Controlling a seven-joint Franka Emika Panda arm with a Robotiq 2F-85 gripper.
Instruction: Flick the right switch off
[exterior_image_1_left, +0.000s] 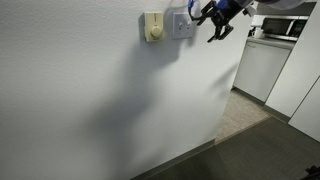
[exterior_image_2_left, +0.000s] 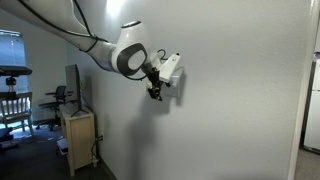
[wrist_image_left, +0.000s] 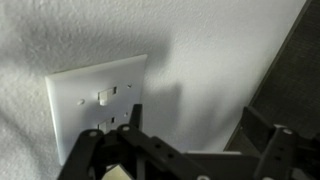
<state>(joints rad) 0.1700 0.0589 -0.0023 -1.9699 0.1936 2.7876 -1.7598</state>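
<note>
Wrist view: a white wall plate (wrist_image_left: 95, 115) fills the 9 o'clock side of the frame, mounted on a textured white wall (wrist_image_left: 210, 50). Two small toggles show on it, one above the other in this turned picture; which of them is the right one cannot be told here. Dark fingers (wrist_image_left: 134, 120) rise from 6 o'clock, one just beside the plate's lower toggle.

In an exterior view the right switch (exterior_image_1_left: 186, 24) sits in the right half of the same white plate, high on the wall, too small to make out. A cream-yellow plate with a round knob (exterior_image_1_left: 152, 27) is just beside it at 9 o'clock. The gripper (exterior_image_1_left: 220, 32) hangs just beside the white plate at 3 o'clock, jaws released and spread, holding nothing. In an exterior view the robot arm (exterior_image_2_left: 128, 58) reaches in from 10 o'clock to the wall.
</note>
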